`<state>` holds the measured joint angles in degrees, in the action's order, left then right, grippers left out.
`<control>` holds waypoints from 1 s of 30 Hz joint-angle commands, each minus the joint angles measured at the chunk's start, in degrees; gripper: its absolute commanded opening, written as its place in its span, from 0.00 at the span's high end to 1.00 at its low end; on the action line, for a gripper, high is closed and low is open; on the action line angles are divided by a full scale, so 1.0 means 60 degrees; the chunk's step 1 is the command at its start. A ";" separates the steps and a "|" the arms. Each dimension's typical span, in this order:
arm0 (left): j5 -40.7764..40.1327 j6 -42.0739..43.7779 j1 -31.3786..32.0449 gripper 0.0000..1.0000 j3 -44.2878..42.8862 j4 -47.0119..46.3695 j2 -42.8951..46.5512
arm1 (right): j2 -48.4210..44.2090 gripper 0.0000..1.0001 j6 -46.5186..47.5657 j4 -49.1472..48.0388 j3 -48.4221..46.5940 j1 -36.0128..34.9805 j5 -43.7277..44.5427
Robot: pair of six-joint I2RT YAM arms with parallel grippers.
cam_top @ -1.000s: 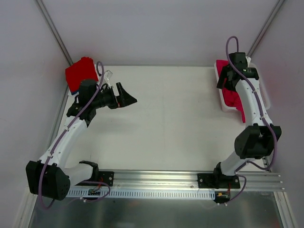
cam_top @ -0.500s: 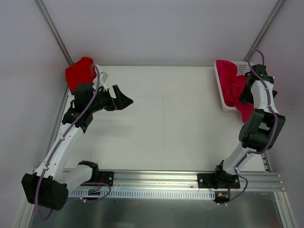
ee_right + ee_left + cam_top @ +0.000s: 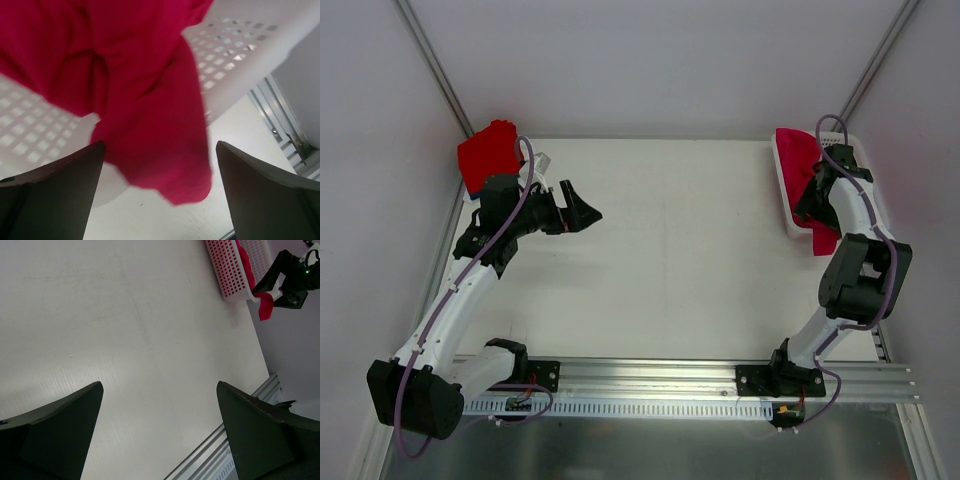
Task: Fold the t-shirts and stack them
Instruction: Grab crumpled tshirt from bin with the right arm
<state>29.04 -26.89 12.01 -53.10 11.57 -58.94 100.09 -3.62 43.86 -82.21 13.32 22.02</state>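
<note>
A crimson-pink t-shirt lies in the white mesh basket at the right. One end hangs over the basket's near corner. My right gripper hovers at that corner, open. In the right wrist view the hanging cloth shows between its fingers without being pinched. A folded bright red t-shirt sits at the back left corner with a blue edge under it. My left gripper is open above bare table, just right of that stack, with nothing between its fingers.
The basket stands at the table's right edge against the wall. Metal frame posts run up at both back corners. The mounting rail crosses the near edge. The left wrist view shows the right arm beside the basket.
The right arm swung from the basket's far end out to the right, then back in over its near end. The left gripper drew back slightly to the left. Both stayed open.
</note>
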 commanded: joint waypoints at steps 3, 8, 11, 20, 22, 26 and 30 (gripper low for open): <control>0.0024 0.0205 0.0049 0.01 -0.0012 -0.0083 0.0155 | -0.0892 0.02 0.0046 0.0234 -0.0315 -0.0520 -0.0447; 0.0082 0.0205 0.0049 0.01 -0.0012 -0.0083 0.0126 | -0.0818 0.02 0.0032 0.0221 -0.0040 -0.0624 -0.0287; 0.0111 0.0191 0.0049 0.01 -0.0012 -0.0083 0.0126 | -0.0920 0.02 0.0017 0.0030 0.0400 -0.0624 -0.0243; 0.0126 0.0176 0.0049 0.01 0.0017 -0.0069 0.0125 | -0.0687 0.86 -0.0100 -0.0205 0.1149 -0.0522 -0.0007; 0.0097 0.0176 0.0049 0.01 0.0032 -0.0083 0.0140 | -0.0540 1.00 -0.0188 -0.0161 0.1120 -0.0506 -0.0081; 0.0112 0.0176 0.0049 0.01 0.0017 -0.0069 0.0096 | -0.0481 0.99 -0.0188 -0.0102 0.1134 -0.0506 -0.0169; 0.0024 0.0205 0.0049 0.01 0.0032 -0.0083 0.0096 | -0.0948 0.99 -0.0101 0.0000 0.1047 -0.0565 -0.0286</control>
<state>29.06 -26.57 12.01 -53.08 11.70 -58.94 95.04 -4.29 40.10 -77.12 10.26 24.58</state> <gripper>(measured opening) 0.990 0.039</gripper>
